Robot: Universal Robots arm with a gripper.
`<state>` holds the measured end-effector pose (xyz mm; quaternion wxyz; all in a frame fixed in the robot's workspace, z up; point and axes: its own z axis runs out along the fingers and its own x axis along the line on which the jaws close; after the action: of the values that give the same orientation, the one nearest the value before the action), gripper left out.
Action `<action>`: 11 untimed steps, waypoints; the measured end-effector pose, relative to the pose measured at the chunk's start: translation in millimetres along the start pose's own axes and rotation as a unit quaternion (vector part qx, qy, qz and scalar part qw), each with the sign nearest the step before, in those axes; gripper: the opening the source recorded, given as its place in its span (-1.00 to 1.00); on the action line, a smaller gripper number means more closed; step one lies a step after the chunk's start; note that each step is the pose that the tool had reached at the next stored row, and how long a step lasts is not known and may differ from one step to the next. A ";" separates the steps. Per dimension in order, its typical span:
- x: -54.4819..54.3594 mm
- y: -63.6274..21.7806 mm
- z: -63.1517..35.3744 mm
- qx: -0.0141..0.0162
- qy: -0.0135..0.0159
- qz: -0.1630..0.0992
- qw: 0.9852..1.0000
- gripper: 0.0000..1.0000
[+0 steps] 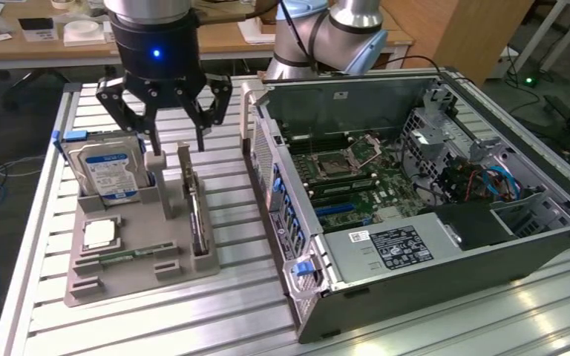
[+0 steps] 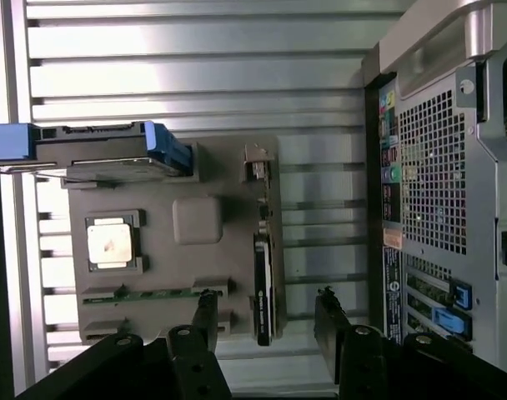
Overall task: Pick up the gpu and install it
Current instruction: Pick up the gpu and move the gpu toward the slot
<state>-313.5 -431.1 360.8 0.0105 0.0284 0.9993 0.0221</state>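
Overhead, the tool (image 1: pixel 178 144) hangs with its fingers spread wide, gripping and touching nothing. Below it, on the slatted surface (image 1: pixel 216 311), a grey holder (image 1: pixel 116 276) carries an upright hard drive (image 1: pixel 112 170), a flat processor chip (image 1: pixel 100 233), a green memory stick (image 1: pixel 131 254) and the gpu (image 1: pixel 198 222). The gpu stands on edge along the holder's side nearest the open computer case (image 1: pixel 463 282). In the wrist view it lies below the tool, lined up between the fingers.
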 end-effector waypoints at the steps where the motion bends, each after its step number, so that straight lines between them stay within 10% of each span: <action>1: -0.1 -1.7 0.8 0.000 0.000 0.000 1.000 0.18; 11: 0.0 -7.5 17.4 0.000 0.001 -0.014 1.000 0.18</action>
<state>-313.5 -437.8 343.0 0.0094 0.0148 0.9996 0.0222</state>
